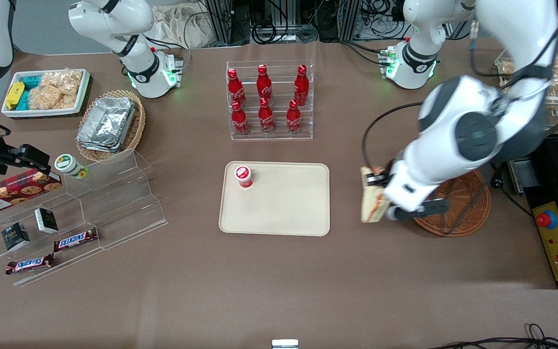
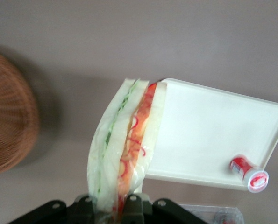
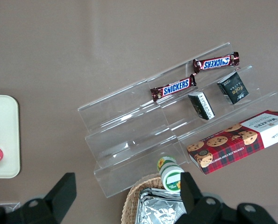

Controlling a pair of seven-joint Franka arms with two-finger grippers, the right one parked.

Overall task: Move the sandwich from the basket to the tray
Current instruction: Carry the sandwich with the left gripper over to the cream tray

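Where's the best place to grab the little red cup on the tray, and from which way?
Probably from straight above, pinching its round sides just under the lid. The red cup stands upright on the tray with nothing beside it. Right now the gripper is shut on the sandwich, between basket and tray.

The two chocolate bars point(image 3: 173, 87) point(image 3: 216, 62) say "SNICKERS". The cookie box point(image 3: 239, 140) says "WALKERS". The end effector point(image 2: 115, 205) squeezes the sandwich point(image 2: 124, 144), which has no words.
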